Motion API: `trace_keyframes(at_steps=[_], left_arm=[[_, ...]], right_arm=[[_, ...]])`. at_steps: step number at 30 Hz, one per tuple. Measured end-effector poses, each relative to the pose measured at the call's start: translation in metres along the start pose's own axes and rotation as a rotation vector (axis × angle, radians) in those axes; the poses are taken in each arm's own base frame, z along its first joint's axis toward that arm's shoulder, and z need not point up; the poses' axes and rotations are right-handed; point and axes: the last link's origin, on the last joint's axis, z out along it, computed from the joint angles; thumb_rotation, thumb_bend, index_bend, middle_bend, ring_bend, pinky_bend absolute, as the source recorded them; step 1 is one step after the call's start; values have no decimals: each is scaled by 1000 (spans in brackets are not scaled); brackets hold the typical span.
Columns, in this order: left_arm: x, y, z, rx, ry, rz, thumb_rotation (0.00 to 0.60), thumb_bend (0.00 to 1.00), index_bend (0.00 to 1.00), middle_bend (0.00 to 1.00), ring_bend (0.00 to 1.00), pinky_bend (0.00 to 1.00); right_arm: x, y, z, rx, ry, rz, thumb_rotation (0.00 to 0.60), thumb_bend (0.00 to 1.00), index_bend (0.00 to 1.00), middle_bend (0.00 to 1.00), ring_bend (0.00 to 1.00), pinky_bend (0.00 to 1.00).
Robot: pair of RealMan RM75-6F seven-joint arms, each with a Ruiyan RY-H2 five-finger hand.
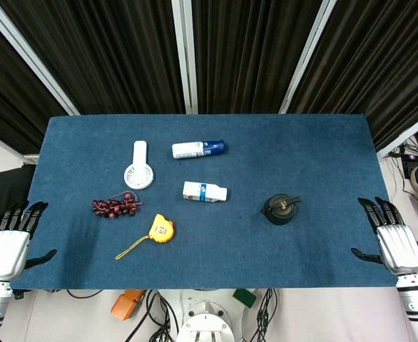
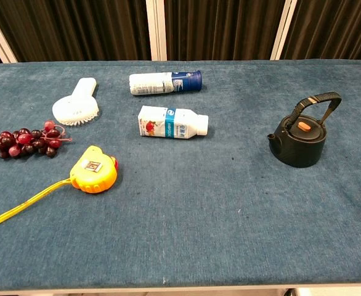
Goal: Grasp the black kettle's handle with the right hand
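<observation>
Black and squat, the small round metal kettle [image 1: 279,209] stands upright towards the bench's [image 1: 323,149] right edge, its arched strap handle [image 2: 316,102] raised. We see our right hand [image 1: 394,241] at the near right corner, fingers apart, holding nothing; our left hand [image 1: 9,246] likewise, near left corner.

Table cover [image 2: 230,203]: blue cloth, matt, short felt-like nap with faint mottling.
Black kettle [image 2: 299,143]: matt dark body, metal by the look; orange lid knob [image 2: 304,126]; handle [image 2: 319,102] wrapped in ribbed black covering.
Tape measure [image 2: 93,173]: glossy yellow plastic case, yellow strap [image 2: 29,202].
Handheld fan [image 2: 77,105]: smooth white plastic.
Milk bottle [image 2: 171,122]: white plastic, glossy printed label.
Spray can [image 2: 164,82]: smooth white body, shiny blue cap.
Grapes [image 2: 23,143]: dark red, glossy skins.
Right hand [image 1: 396,242] and left hand [image 1: 9,246]: silver-white shells, smooth; fingers [image 1: 374,210] black.
Backdrop curtain [image 1: 252,50]: dark pleated cloth.
</observation>
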Motion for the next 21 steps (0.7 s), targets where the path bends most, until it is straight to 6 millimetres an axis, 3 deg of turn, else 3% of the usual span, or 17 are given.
trace_keyframes(at_steps=[8,15,21], left_arm=[[-2,4,4,-14,-6,4,600,125,81,90,23,0],[-2,9,9,-29,-3,5,600,125,81,90,23,0],[-3,11,11,-35,-12,8,600,125,81,90,23,0]], right_arm=[[3,-14,17,75,15,-9,600,0,107,186,97,140],[5,-48,55,199,-60,-23,600,0,111,186,129,151],[2,-83,94,292,-153,-62,600,0,261,286,260,212]])
